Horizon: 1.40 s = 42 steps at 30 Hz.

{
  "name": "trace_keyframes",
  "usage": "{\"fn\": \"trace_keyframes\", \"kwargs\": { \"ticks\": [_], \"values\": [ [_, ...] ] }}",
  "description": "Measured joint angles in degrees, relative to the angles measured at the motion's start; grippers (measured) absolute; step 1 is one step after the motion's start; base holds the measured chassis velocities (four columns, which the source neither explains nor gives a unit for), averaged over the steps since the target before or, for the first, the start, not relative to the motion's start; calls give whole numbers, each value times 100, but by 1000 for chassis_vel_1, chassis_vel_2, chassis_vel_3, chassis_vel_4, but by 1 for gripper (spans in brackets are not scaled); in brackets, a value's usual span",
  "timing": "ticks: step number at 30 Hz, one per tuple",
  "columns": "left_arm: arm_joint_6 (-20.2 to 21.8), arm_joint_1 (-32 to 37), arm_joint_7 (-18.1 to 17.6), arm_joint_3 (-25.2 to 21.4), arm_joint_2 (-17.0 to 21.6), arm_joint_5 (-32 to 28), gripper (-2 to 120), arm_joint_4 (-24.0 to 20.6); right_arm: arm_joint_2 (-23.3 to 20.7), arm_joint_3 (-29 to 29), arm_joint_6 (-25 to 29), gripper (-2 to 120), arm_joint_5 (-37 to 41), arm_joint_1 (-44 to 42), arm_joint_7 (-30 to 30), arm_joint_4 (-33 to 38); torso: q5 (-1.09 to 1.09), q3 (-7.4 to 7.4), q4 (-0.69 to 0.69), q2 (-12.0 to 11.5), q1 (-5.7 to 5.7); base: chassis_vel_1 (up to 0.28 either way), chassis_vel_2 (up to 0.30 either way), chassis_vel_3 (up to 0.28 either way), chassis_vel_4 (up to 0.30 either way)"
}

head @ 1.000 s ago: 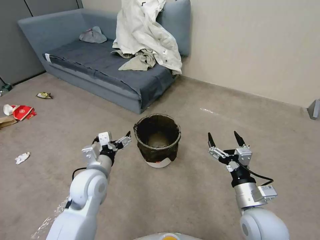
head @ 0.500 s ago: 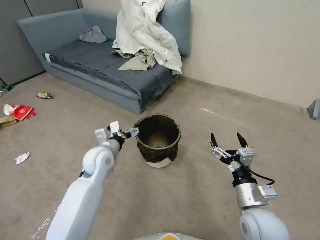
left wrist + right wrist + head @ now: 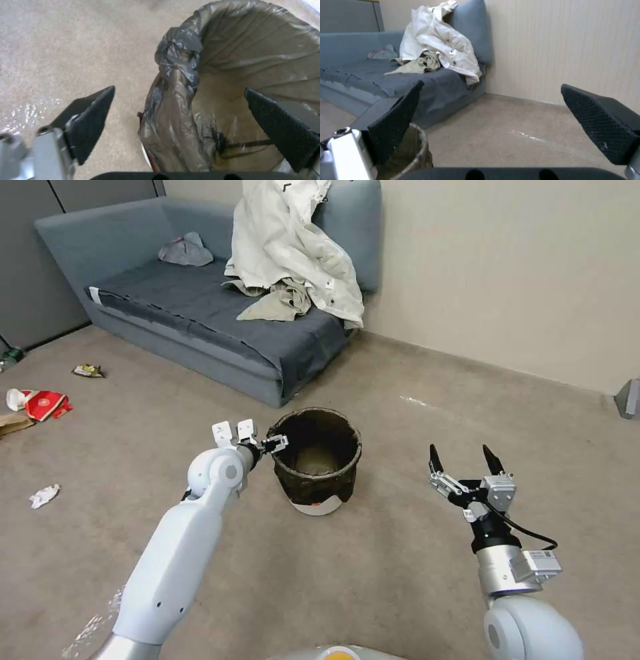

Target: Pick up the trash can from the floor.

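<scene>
Trash can (image 3: 315, 460) upright on the floor (image 3: 373, 567), just before the sofa (image 3: 200, 313). Left gripper (image 3: 277, 443) at the can's near-left rim, jaws apart and straddling the bagged rim, one finger (image 3: 283, 130) inside, the other outside. Right gripper (image 3: 465, 460) well apart to the right, above the floor, jaws spread wide, empty.

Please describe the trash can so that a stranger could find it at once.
Start at the grey sofa against the wall. On the floor before its near corner stands the trash can, at the left pincer. It alone is a round, upright bin with a dark bag over its rim.
</scene>
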Motion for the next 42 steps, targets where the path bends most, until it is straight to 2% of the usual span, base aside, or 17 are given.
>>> {"fn": "trace_keyframes", "kwargs": {
  "ticks": [7,8,9,11,13,14,16,18,19,20,23,24,27,35,42],
  "values": [
    [25,-91,-142,5,7,-153,76,167,-1,-8,16,100,2,7,1,-16,0,0,0,0,0,0,0,0,0],
    [25,-96,-164,5,7,-169,68,221,-2,-13,18,100,2,18,1,-22,0,0,0,0,0,0,0,0,0],
    [25,-96,-164,5,7,-169,68,221,-2,-13,18,100,2,18,1,-22,0,0,0,0,0,0,0,0,0],
    [25,-95,-180,5,9,-221,58,235,-11,-14,19,100,3,33,2,-36,0,0,0,0,0,0,0,0,0],
    [25,-94,-183,5,10,-232,56,241,-12,-14,20,100,3,36,2,-38,0,0,0,0,0,0,0,0,0],
    [24,-94,-193,5,10,-261,50,264,-12,-18,23,100,4,36,2,-43,0,0,0,0,0,0,0,0,0],
    [22,-94,-196,8,3,-280,46,296,-6,-30,32,100,4,35,2,-54,0,0,0,0,0,0,0,0,0],
    [22,-94,-196,9,2,-283,46,300,-6,-31,33,100,4,34,2,-57,0,0,0,0,0,0,0,0,0],
    [21,-94,-198,14,-7,-289,38,310,-7,-34,38,100,3,37,2,-64,0,0,0,0,0,0,0,0,0],
    [21,-94,-198,14,-7,-289,38,310,-7,-34,38,100,3,37,2,-64,0,0,0,0,0,0,0,0,0],
    [19,-119,-218,39,-29,-319,24,371,-8,-36,41,100,2,51,2,-83,0,0,0,0,0,0,0,0,0],
    [19,-119,-218,39,-29,-319,24,371,-8,-36,41,100,2,51,2,-83,0,0,0,0,0,0,0,0,0],
    [16,-159,-262,45,-67,-356,9,448,-3,-39,46,100,2,62,2,-102,0,0,0,0,0,0,0,0,0],
    [15,-162,-265,5,-67,-428,6,405,3,-40,58,100,2,75,2,-126,0,0,0,0,0,0,0,0,0],
    [14,-72,-269,-178,-39,-502,6,117,-10,-42,75,100,2,92,13,-149,0,0,0,0,0,0,0,0,0]
  ]
}}
